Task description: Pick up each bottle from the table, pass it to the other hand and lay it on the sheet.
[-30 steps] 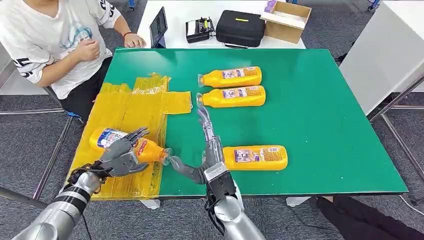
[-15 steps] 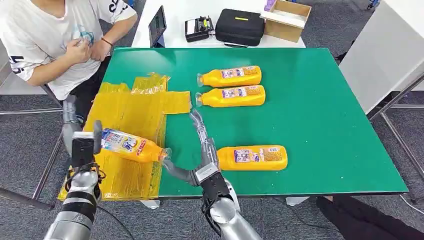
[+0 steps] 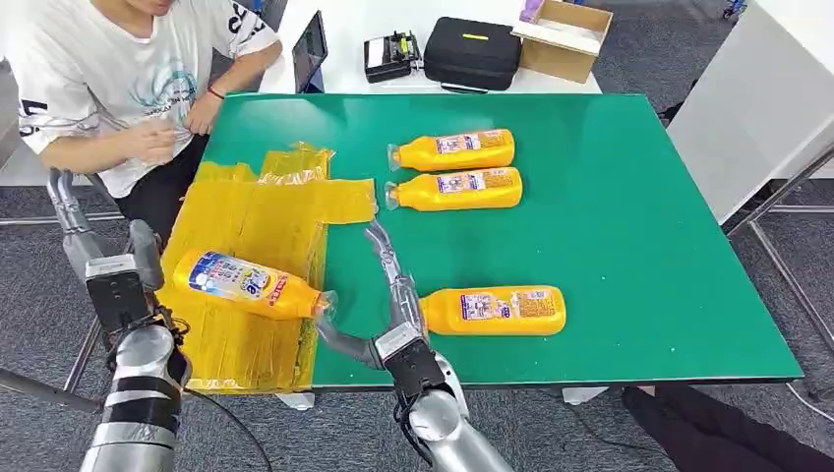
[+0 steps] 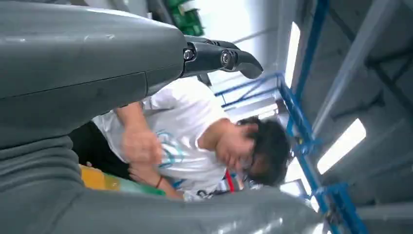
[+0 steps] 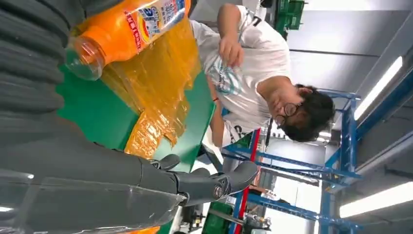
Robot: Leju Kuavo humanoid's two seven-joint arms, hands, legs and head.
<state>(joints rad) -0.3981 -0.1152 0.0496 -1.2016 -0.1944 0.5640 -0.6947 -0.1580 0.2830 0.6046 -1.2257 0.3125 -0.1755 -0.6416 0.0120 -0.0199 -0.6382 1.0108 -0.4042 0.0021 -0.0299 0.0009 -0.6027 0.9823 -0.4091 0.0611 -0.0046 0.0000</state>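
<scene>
Left hand (image 3: 103,265): raised beside the left edge of the table, fingers (image 3: 61,192) extended upward and apart, holding nothing. In the left wrist view the thumb and dark fingers (image 4: 219,56) are spread with empty air between them.

Right hand (image 3: 379,295): positioned over the near edge of the green table (image 3: 629,216), fingers (image 3: 379,246) straight and spread, thumb pointing toward the sheet, holding nothing. The hand lies between two bottles, near both; contact with either cannot be determined.

Orange plastic bottle with a blue and white label (image 3: 246,284): lying on its side on the crinkled yellow plastic sheet (image 3: 266,211), clear cap end at the sheet's right edge, pointing toward the right hand. The right wrist view shows the cap end close to that hand.

Second orange bottle (image 3: 497,310): lying on its side on the bare table, just right of the right hand.

Two further orange bottles (image 3: 452,150) (image 3: 454,190): lying side by side, parallel, farther back on the table, caps toward the sheet.

A seated person in a white printed T-shirt (image 3: 118,79) is at the far left corner.
</scene>
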